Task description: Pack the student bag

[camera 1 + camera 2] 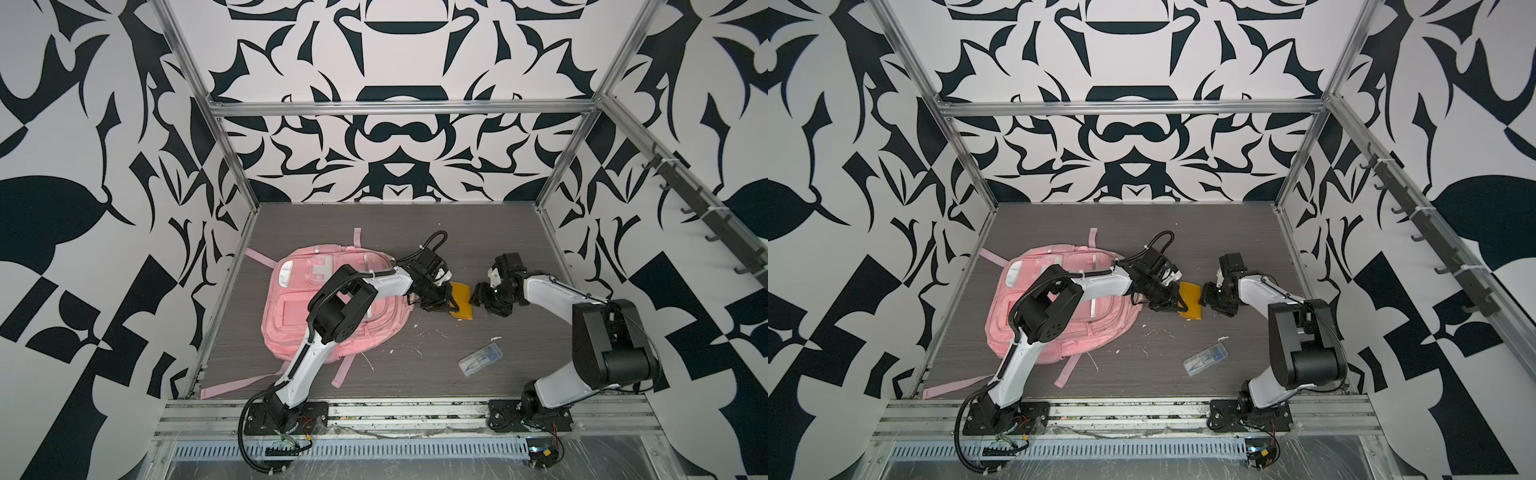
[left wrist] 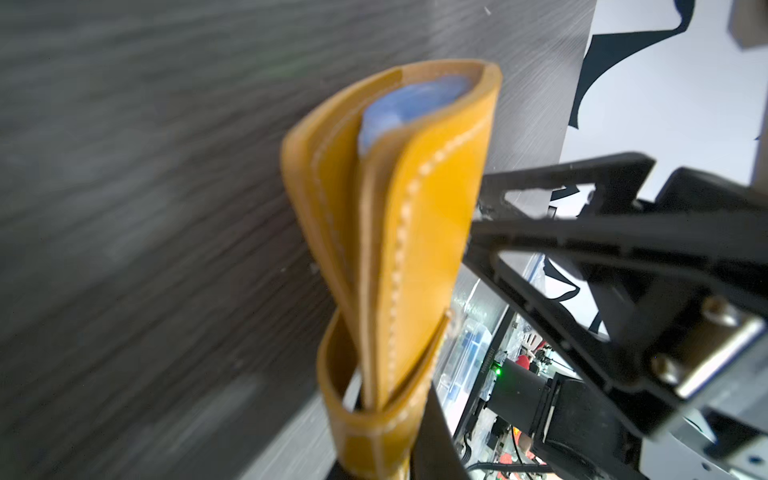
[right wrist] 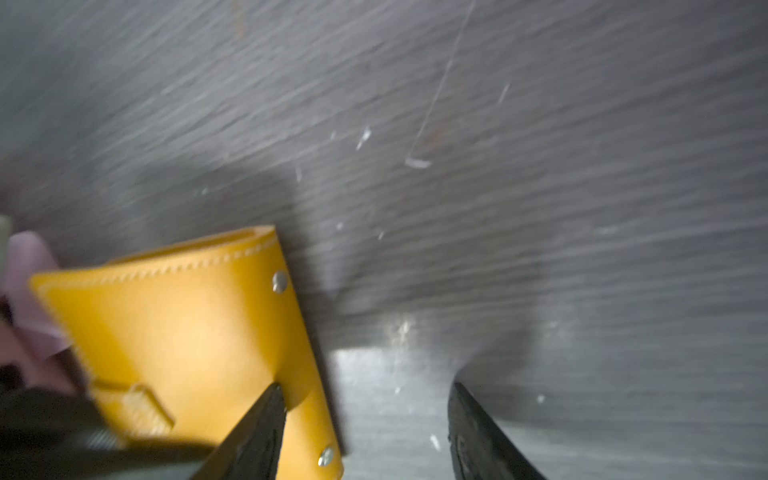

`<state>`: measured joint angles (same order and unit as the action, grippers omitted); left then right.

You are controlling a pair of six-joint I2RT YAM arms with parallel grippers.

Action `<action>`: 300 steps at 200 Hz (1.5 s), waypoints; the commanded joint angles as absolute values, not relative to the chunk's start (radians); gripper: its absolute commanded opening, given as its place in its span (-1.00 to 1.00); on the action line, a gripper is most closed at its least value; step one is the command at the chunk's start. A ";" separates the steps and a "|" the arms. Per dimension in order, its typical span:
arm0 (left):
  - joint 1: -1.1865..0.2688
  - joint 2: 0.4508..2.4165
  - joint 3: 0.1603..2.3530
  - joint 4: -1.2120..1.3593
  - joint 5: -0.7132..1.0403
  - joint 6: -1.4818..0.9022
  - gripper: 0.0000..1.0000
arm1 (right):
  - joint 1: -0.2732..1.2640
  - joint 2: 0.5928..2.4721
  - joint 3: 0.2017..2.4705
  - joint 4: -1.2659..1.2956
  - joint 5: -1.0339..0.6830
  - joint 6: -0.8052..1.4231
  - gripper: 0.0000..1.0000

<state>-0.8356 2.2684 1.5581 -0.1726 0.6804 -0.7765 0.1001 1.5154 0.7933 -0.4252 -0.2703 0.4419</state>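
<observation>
Jaws of the left gripper (image 1: 451, 306) pinch a yellow pouch (image 1: 463, 302) (bag (image 1: 287, 324) nearby); right gripper (image 1: 478, 296) jaws stand apart beside it.

Both top views evenly bright, light diffuse from above; faint soft shadows on table (image 1: 374, 232); left wrist view: table streaked by motion blur, pouch (image 2: 415, 232) soft, its far end unfocused, sheen on leather; right wrist view dimmer, pouch (image 3: 187, 332) blurred, dark shadow beside it, pale glare on table.
</observation>
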 commanded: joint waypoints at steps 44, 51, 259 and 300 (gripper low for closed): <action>-0.719 1.974 1.409 -0.078 0.816 -0.725 -1.00 | 0.108 1.197 0.810 -0.264 -0.608 0.532 0.65; -0.709 1.942 1.414 -0.125 0.818 -0.686 -1.00 | 0.108 1.180 0.814 -0.237 -0.637 0.554 0.68; -0.488 1.670 1.340 -0.291 0.984 -0.436 -0.86 | 0.362 1.489 1.090 0.228 -0.832 0.737 -0.54; -0.473 1.642 1.345 -0.377 0.898 -0.427 0.27 | 0.352 1.456 1.098 0.167 -0.814 0.681 -0.92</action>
<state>-0.4797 1.7031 1.3533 -0.3012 0.9451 -0.4530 0.3553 1.4918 1.0557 0.1680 -0.8181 0.7254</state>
